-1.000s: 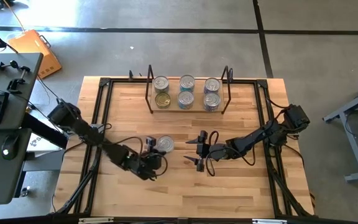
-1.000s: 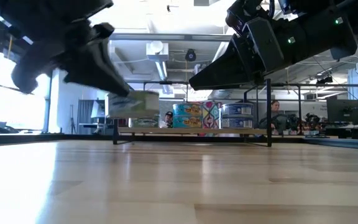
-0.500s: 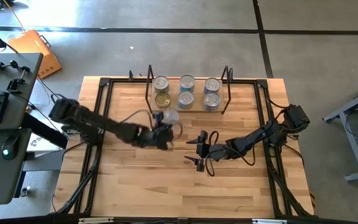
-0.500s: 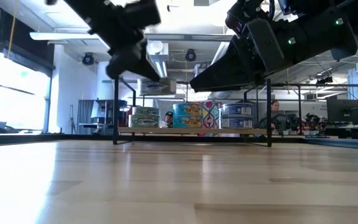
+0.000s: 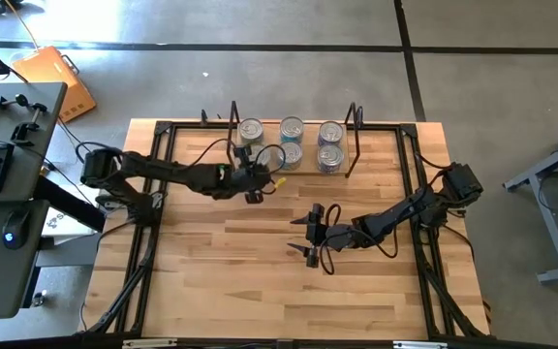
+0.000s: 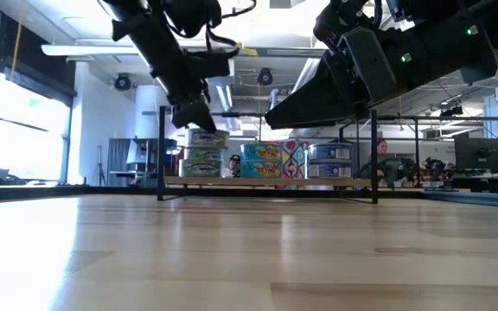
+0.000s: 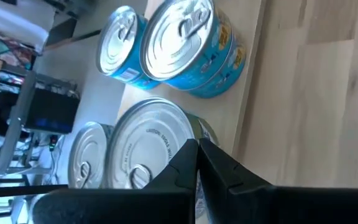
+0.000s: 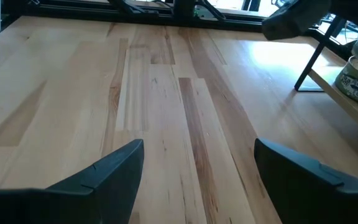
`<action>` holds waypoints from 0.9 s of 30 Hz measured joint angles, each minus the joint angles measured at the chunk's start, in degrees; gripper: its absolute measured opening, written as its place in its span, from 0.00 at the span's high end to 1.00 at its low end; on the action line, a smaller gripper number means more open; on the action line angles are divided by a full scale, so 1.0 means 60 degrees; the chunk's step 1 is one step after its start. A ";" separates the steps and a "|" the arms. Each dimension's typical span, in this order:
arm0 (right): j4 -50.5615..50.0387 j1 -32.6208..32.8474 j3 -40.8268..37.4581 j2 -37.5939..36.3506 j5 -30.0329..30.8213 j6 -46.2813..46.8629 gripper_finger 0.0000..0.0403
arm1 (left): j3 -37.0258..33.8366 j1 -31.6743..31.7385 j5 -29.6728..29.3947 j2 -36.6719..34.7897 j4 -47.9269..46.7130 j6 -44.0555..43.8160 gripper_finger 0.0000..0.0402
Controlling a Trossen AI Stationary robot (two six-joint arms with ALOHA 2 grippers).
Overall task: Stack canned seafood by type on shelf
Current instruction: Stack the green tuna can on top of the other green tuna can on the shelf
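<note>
Cans (image 5: 291, 142) fill the shelf (image 5: 292, 167); left gripper (image 5: 257, 173) holds one there.

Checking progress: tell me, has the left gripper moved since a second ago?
Yes. The left gripper, carrying a can, went from mid-table to the shelf, at its left-front stack.

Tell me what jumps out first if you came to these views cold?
The left hand stands out, stretched across the table to the front left corner of the shelf, gripping a silver-lidded can over the stack there. Behind it, the other cans sit stacked in rows on the shelf. The right hand waits open above the bare table middle.
</note>
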 joint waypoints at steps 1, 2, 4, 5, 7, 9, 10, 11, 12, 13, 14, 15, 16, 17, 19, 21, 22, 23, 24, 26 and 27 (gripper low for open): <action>0.0000 0.0003 0.0000 0.0000 0.0000 -0.0004 0.26 | 0.0000 0.0070 0.0063 0.0011 -0.0021 -0.0003 1.00; 0.0000 0.0003 0.0000 0.0000 -0.0003 -0.0004 0.26 | 0.0000 0.0115 0.0071 0.0018 -0.0062 0.0010 1.00; 0.0000 0.0000 0.0000 0.0000 -0.0002 -0.0006 0.26 | 0.0000 0.0209 0.0071 0.0018 -0.0083 0.0069 1.00; 0.0000 0.0000 0.0000 0.0000 -0.0001 -0.0006 0.26 | 0.0000 0.0264 0.0068 0.0018 -0.0066 0.0069 1.00; 0.0000 0.0000 0.0000 0.0000 0.0000 -0.0007 0.26 | 0.0000 0.0376 0.0065 0.0018 -0.0063 0.0086 1.00; 0.0000 0.0000 0.0000 0.0000 0.0000 -0.0007 0.26 | 0.0000 0.0500 0.0068 0.0018 -0.0073 0.0088 1.00; 0.0000 0.0000 0.0000 0.0000 0.0000 -0.0007 0.26 | 0.0000 0.0561 0.0068 0.0030 -0.0083 0.0088 1.00; 0.0000 0.0001 0.0000 0.0000 -0.0003 -0.0007 0.26 | 0.0000 0.0610 0.0084 0.0063 -0.0084 0.0086 1.00; 0.0000 0.0000 0.0000 0.0000 -0.0004 -0.0007 0.26 | 0.0000 0.0661 0.0125 0.0087 -0.0112 0.0077 1.00; -0.0002 0.0000 0.0000 0.0000 -0.0003 -0.0007 0.26 | 0.0000 0.0711 0.0177 0.0118 -0.0172 0.0066 1.00; 0.0000 0.0000 0.0000 0.0000 -0.0002 -0.0007 0.26 | 0.0000 0.0756 0.0227 0.0184 -0.0177 0.0058 1.00; -0.0001 0.0000 0.0000 0.0000 -0.0004 -0.0007 0.26 | 0.0000 0.0783 0.0288 0.0238 -0.0166 0.0058 1.00; -0.0001 0.0001 0.0000 0.0000 -0.0004 -0.0007 0.26 | 0.0000 0.0816 0.0300 0.0313 -0.0187 0.0059 1.00; -0.0003 0.0000 0.0000 0.0000 -0.0004 -0.0007 0.26 | 0.0000 0.0827 0.0281 0.0389 -0.0176 0.0058 1.00; -0.0033 0.0000 0.0000 0.0000 -0.0004 -0.0007 0.26 | 0.0004 0.0829 0.0238 0.0491 -0.0131 0.0066 1.00; -0.0066 0.0000 0.0000 0.0000 -0.0004 -0.0007 0.26 | 0.0018 0.0822 0.0207 0.0573 -0.0097 0.0061 1.00; -0.0068 0.0000 0.0000 0.0000 -0.0004 -0.0007 0.26 | 0.0022 0.0822 0.0174 0.0619 -0.0074 0.0059 1.00; -0.0067 0.0000 0.0000 0.0000 -0.0004 -0.0007 0.26 | 0.0026 0.0820 0.0155 0.0641 -0.0056 0.0062 1.00; -0.0069 0.0001 0.0000 0.0000 -0.0004 -0.0007 0.26 | 0.0026 0.0822 0.0170 0.0641 -0.0051 0.0062 1.00; -0.0068 0.0001 0.0000 0.0000 -0.0004 -0.0007 0.26 | 0.0026 0.0822 0.0181 0.0641 -0.0073 0.0011 1.00; -0.0066 0.0000 0.0000 0.0000 -0.0003 -0.0007 0.26 | 0.0026 0.0818 0.0178 0.0641 -0.0075 -0.0015 1.00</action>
